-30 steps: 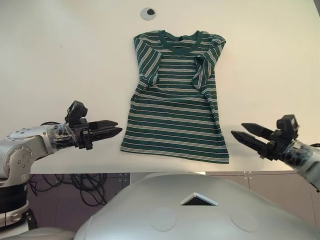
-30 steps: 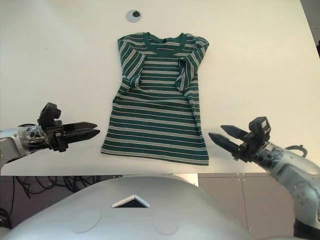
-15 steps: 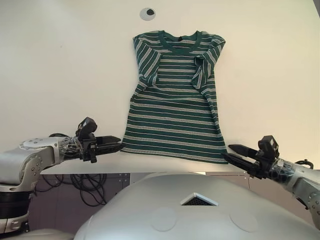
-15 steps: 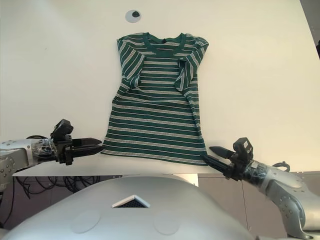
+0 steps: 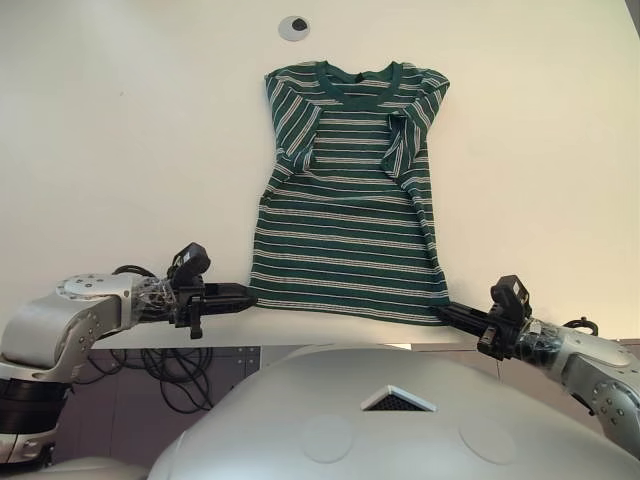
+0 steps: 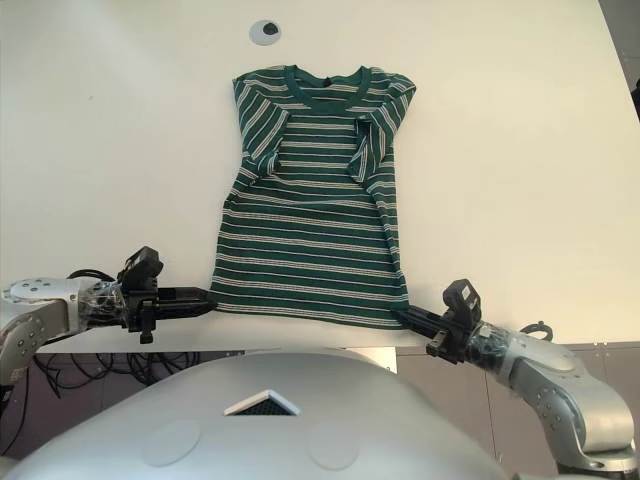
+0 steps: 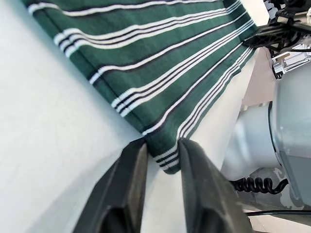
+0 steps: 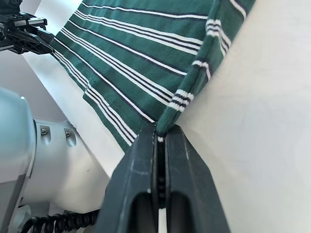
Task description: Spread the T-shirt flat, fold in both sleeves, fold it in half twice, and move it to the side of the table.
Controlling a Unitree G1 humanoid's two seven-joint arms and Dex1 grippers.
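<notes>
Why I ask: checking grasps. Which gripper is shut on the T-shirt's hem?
The right gripper pinches a T-shirt corner; the left gripper is closing on its corner.

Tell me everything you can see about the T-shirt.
The T-shirt, dark green knit with thin white stripes, lies on the white table, collar away from the robot, both sleeves folded inward over the chest. The left gripper is closing on one hem corner; the right gripper is shut on the other.

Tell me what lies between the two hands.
The T-shirt, its bottom hem running from the left hand at one corner to the right hand at the other; the left eye view shows it.
</notes>
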